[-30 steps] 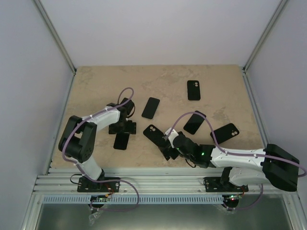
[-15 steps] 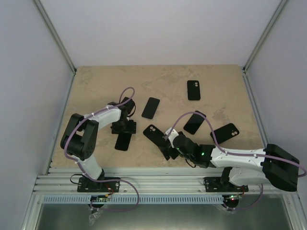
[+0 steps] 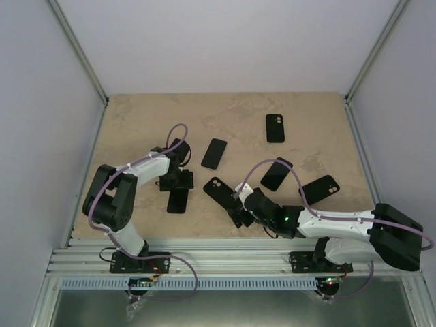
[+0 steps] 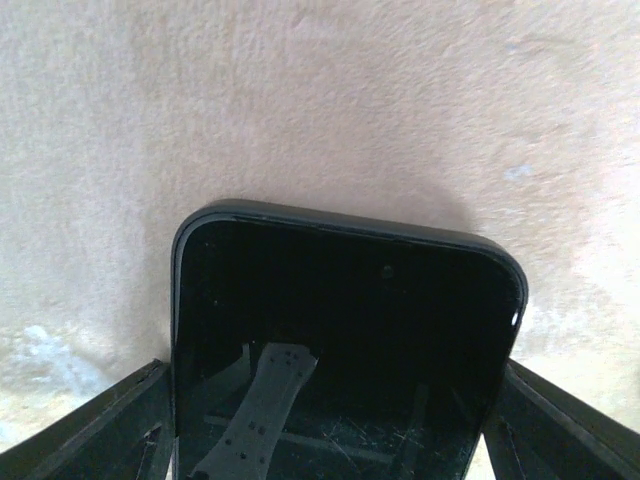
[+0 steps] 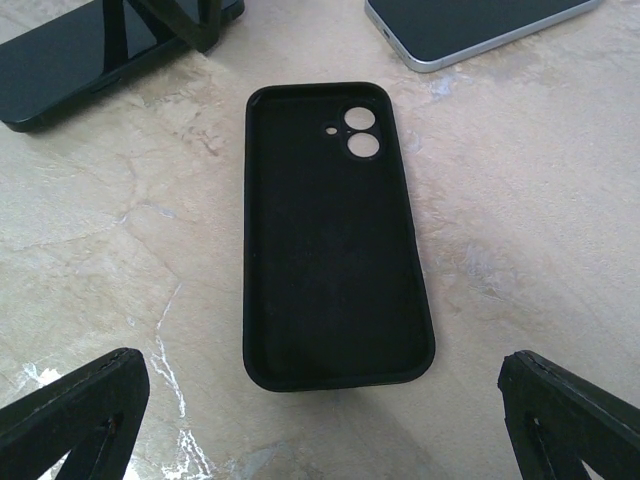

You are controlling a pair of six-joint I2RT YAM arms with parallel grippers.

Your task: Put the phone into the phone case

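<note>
A black phone [image 4: 340,330] lies screen up on the table, also seen in the top view [image 3: 178,201]. My left gripper [image 3: 176,181] straddles its far end, and its fingers [image 4: 125,420] press against both long sides of the phone. The empty black phone case [image 5: 335,240] lies open side up, camera holes at its far end, just right of the phone in the top view [image 3: 218,189]. My right gripper [image 5: 320,400] is open wide and empty, hovering just short of the case's near end [image 3: 238,210]. The phone also shows at the upper left of the right wrist view [image 5: 80,55].
Another dark phone [image 3: 214,153] lies behind the case; its silver edge shows in the right wrist view [image 5: 480,25]. Further right lie a phone [image 3: 276,174] and two black cases with camera holes [image 3: 319,189], [image 3: 275,128]. Walls enclose the table on three sides.
My left gripper and the phone have shifted slightly right, toward the case. The right arm and the case have hardly moved.
</note>
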